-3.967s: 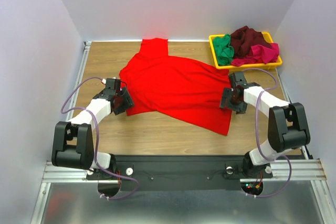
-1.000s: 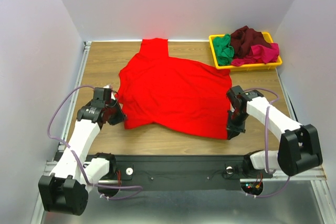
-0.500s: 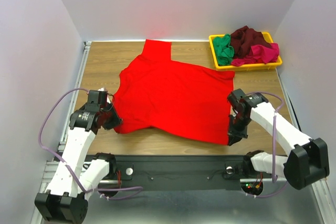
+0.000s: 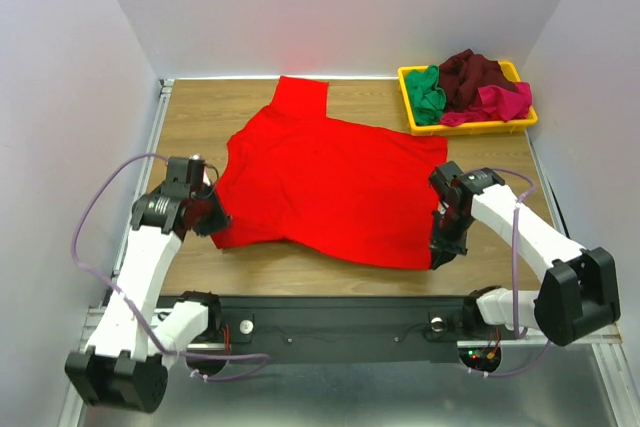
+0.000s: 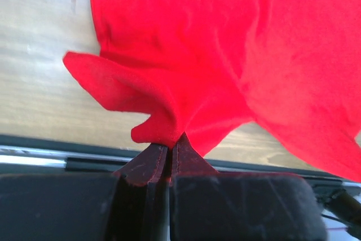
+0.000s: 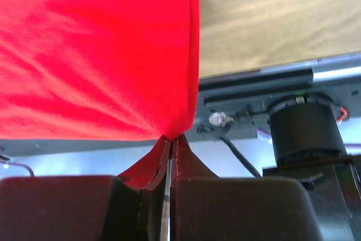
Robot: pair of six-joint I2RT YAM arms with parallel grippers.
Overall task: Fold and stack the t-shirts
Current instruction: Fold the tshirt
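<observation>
From above, the red t-shirt lies spread just left of the yellow tray, which holds the other t-shirts in a heap. The left gripper holds its near sleeve end and the right gripper a hem corner, and carrying the near edge up and to the back should fold it. Only the left wrist view shows jaws pinched on a curled, puckered sleeve end. The right wrist view shows them clamped on smooth hem.

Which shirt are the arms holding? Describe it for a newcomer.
On the wooden table, look left of the yellow tray in the far right corner. The bright red t-shirt lies spread there, its near sleeve end pinched by the left fingers and a hem corner by the right fingers. The other shirts, green, maroon and pink, sit crumpled in the tray.
</observation>
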